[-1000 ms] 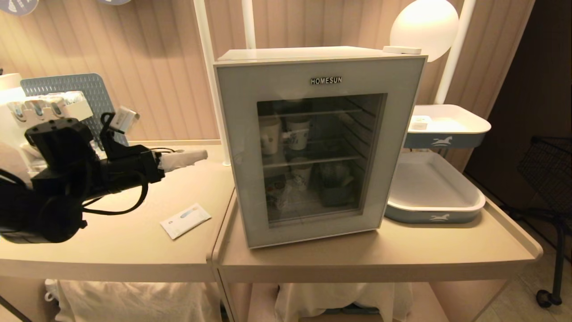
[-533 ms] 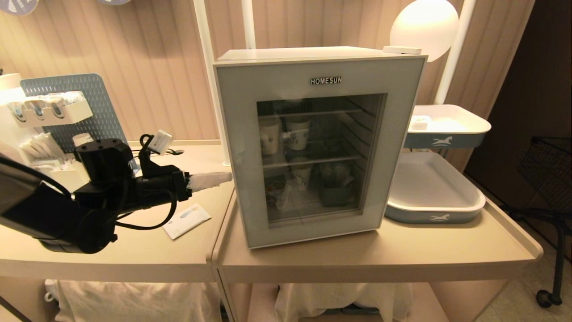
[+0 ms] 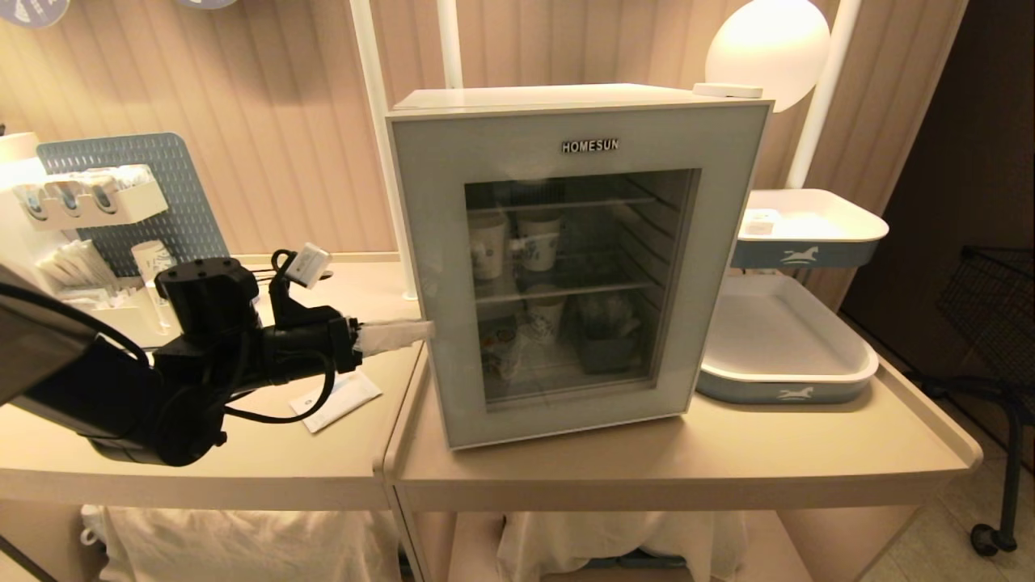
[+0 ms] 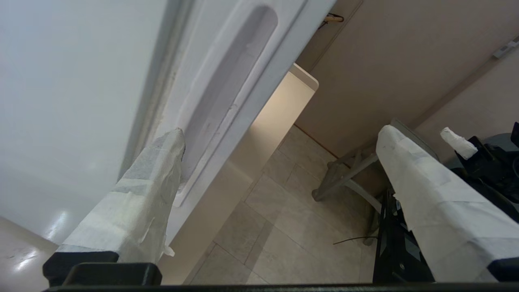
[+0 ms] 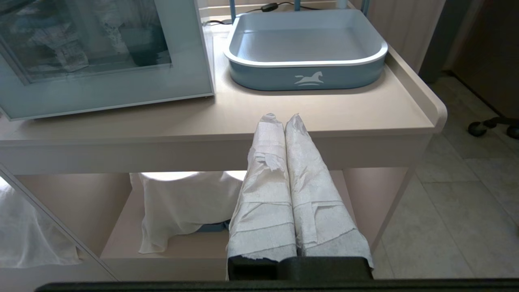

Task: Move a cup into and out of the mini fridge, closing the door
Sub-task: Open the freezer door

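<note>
Fridge-opening looked to be the step in hand. The mini fridge (image 3: 566, 267) stood on the table (image 3: 728, 461) with its door (image 3: 437, 267) shut flush, the glass showing wire shelves, a few tall paper cups (image 3: 538, 242) on the upper one and more clutter beneath. Low down behind the glass, away from the handle side, sat a small pot that might have been the cup (image 3: 500, 343), though through the pane I could not be sure of it. The left gripper (image 3: 404, 333) reached in level from the side, its paper-wrapped fingers spread wide and holding nothing; in the wrist view one finger (image 4: 154, 182) lay with its tip at the lower end of the long recessed pull (image 4: 227, 93) moulded into the door's edge, while the other finger (image 4: 425, 190) hung well out in open air. Whether that tip was seated in the recess or only touching its lip I could not tell. The right gripper (image 5: 284, 121) was parked below the table's front edge, fingers pressed together and empty, near a blue tray (image 5: 304, 61). As I judged it, the next move called for hooking that inner finger firmly into the groove and drawing the door outward along its swing; a shallow catch could easily slip off the smooth plastic. A flat paper sachet (image 3: 335, 398) lay under the arm.
</note>
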